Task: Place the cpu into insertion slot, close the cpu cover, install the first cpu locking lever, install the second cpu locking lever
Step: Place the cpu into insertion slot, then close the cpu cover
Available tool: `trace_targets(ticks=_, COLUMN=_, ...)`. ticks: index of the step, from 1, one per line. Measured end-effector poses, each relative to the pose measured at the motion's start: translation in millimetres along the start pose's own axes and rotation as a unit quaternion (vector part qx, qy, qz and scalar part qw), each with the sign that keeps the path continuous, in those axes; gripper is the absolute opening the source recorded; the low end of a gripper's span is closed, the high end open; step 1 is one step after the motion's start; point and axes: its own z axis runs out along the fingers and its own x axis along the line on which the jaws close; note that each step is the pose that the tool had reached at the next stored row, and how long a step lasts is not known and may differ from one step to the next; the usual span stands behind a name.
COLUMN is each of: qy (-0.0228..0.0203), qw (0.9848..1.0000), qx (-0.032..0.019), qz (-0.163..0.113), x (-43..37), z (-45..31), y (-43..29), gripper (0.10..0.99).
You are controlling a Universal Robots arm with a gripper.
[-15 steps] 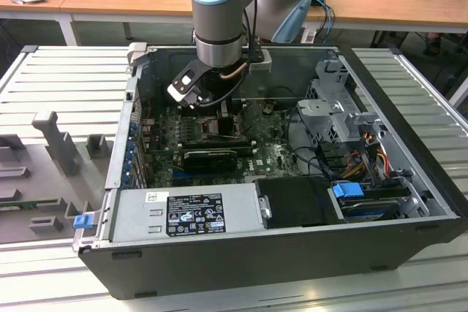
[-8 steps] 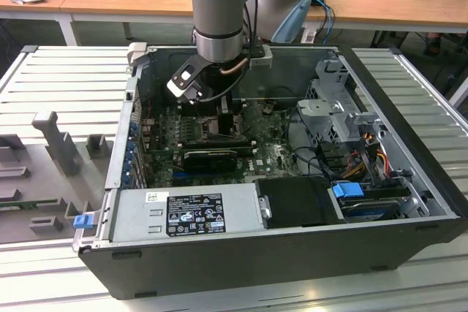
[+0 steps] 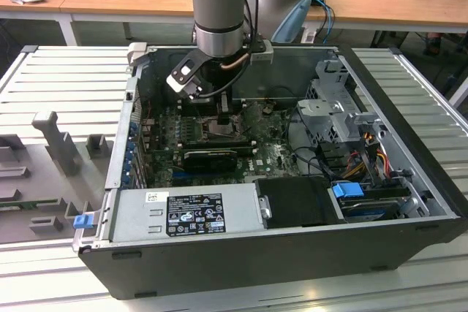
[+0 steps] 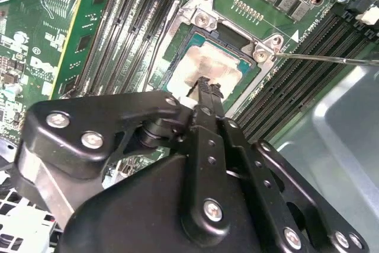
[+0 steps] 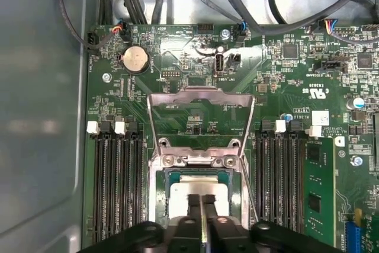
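Starting nearest the wrist, the gripper (image 5: 202,201) has its two black fingers pressed together with nothing between them, tips poised over the middle of the cpu (image 5: 180,197); whether they touch its pale metal top or hang just above it cannot be told; the cpu lies flat and square inside the insertion slot (image 5: 155,199), so placement looks done; beyond the slot the cpu cover (image 5: 201,98) stands raised on its hinge, not yet lowered, the board visible through its window; in the second wrist view a wire lever (image 4: 325,58) runs out sideways from a corner of the slot, apparently unlatched; memory slots (image 5: 115,188) flank the insertion slot on both sides of the green motherboard (image 5: 284,75); farthest out, the exterior view shows the arm (image 3: 219,5) reaching down into the open computer case (image 3: 292,253).

Step in hand, as judged: closing the cover; doing it well probably means pushing with the shut tips on the cover's metal frame, not through its window; lowering it evenly so the cpu is not nudged; staying clear of the wire lever; keeping force light, since the cpu is likely delicate.
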Motion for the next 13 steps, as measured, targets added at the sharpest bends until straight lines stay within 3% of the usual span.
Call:
trace_targets(ticks=9, qy=0.0001, qw=1.0, qx=0.0001, qz=0.0, x=0.2, z=-7.2, y=0.9, gripper=0.106)
trace_targets(ticks=13, qy=0.0003, qw=1.0, qx=0.0026, qz=0.001, x=-0.6, z=-6.7, y=8.3, gripper=0.106)
